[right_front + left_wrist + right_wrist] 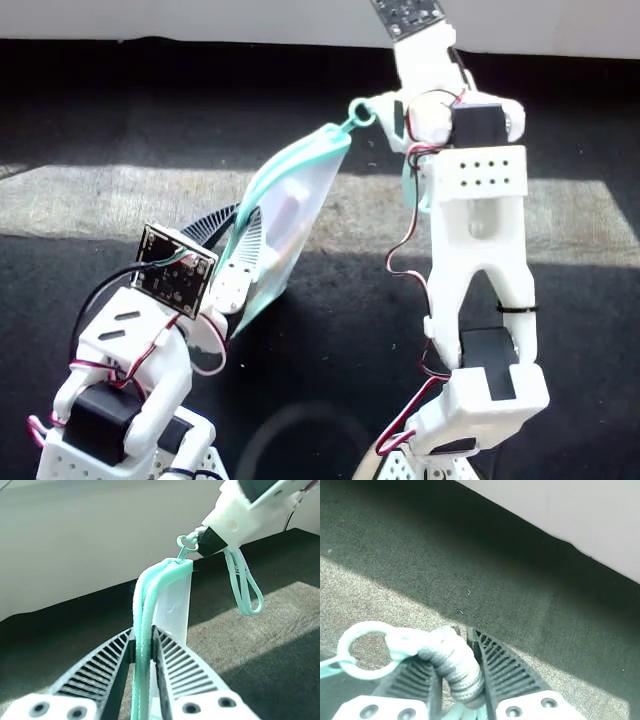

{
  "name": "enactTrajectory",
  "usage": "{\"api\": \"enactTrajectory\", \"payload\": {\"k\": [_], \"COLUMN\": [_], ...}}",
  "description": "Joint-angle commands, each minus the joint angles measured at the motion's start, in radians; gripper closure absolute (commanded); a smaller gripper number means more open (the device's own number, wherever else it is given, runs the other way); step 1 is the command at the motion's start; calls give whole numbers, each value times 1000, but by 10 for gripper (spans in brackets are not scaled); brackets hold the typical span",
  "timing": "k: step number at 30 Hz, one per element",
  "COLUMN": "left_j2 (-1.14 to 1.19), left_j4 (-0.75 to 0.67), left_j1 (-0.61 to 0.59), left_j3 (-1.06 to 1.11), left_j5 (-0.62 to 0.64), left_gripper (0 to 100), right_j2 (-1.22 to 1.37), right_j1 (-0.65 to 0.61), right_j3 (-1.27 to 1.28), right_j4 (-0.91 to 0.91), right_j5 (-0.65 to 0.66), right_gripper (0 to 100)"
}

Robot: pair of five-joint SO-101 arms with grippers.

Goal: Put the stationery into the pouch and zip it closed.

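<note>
While left gripper (144,630) and right gripper (464,632) hold the pouch (290,225), carpet (560,300) lies below.

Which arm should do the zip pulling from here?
Right. The right gripper is shut on the teal zip-pull cord beside its ring, at the far end of the translucent teal-edged pouch. The left gripper clamps the near zip edge, anchoring it.

White shells on left arm (140,360) and right arm (478,230), black motors (100,420), looping red-white cables (398,268), ribbed fingers (185,665), screws (190,708) on left hand (144,629).
</note>
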Motion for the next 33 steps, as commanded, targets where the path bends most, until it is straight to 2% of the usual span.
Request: {"api": "enactTrajectory", "payload": {"k": [1,4,8,11,15,19,23,27,33], "left_j2": [7,82,236,371,539,694,799,855,883], "left_j4": [-78,-77,-77,-66,68,207,301,330,331], "left_j1": [-18,-18,-18,-21,-104,-208,-236,-236,-240], "left_j3": [-36,-79,-194,-321,-556,-768,-923,-970,-970], "left_j5": [-9,-9,-9,-9,-14,-137,-180,-180,-181], "left_gripper": [990,990,990,990,990,990,990,990,990], "right_j2": [-85,-119,-191,-266,-371,-452,-470,-452,-455], "right_j1": [-12,-42,-48,-48,-44,-44,-48,-44,-48], "right_j3": [-64,-64,-65,-65,-65,-58,-54,-54,-56], "right_j4": [31,90,131,128,128,131,133,133,239], "right_j5": [0,-6,-109,-127,-127,-127,-127,-209,-219], "right_gripper": [978,878,755,754,754,751,723,673,673]}}
